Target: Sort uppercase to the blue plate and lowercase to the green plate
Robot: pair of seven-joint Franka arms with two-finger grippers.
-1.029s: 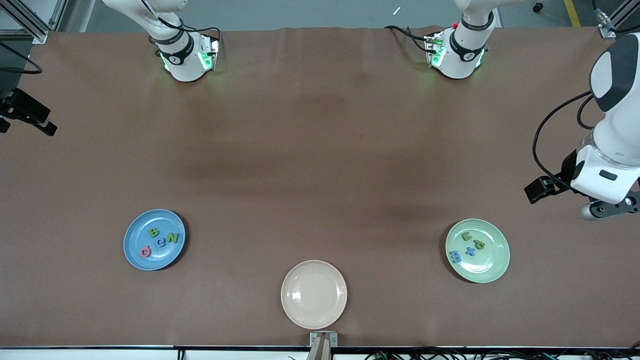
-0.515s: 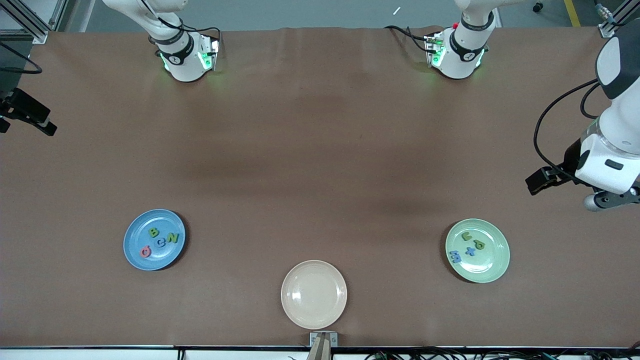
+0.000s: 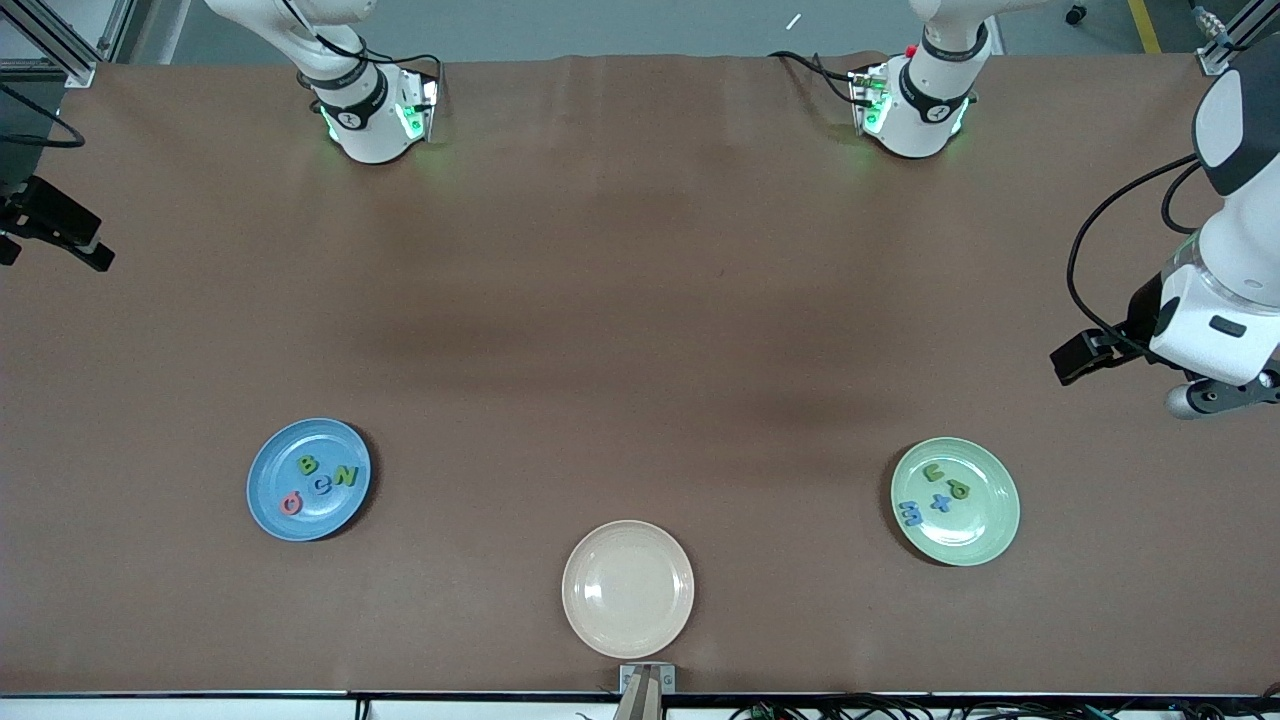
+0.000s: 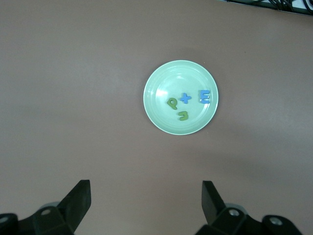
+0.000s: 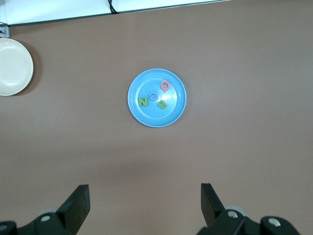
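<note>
Sort looks done. Blue plate [image 3: 308, 479], toward right arm's end, holds uppercase B [image 3: 307, 464], N [image 3: 346, 476], C [image 3: 323, 487], Q [image 3: 290, 503]. Green plate [image 3: 955, 501], toward left arm's end, holds lowercase u [image 3: 934, 472], p [image 3: 958, 490], x [image 3: 940, 503], plus blue pronged piece [image 3: 910, 514], prob. m, hard to read. Cream plate [image 3: 627, 589] is bare, nearest the front cam.

Left gripper [image 4: 146, 205] is high over table near green plate, jaws wide, holding nothing. Right gripper [image 5: 145, 205] is high over table near blue plate, wide, nothing held, arm waits. Both seem parked clear since no letters remain.
</note>
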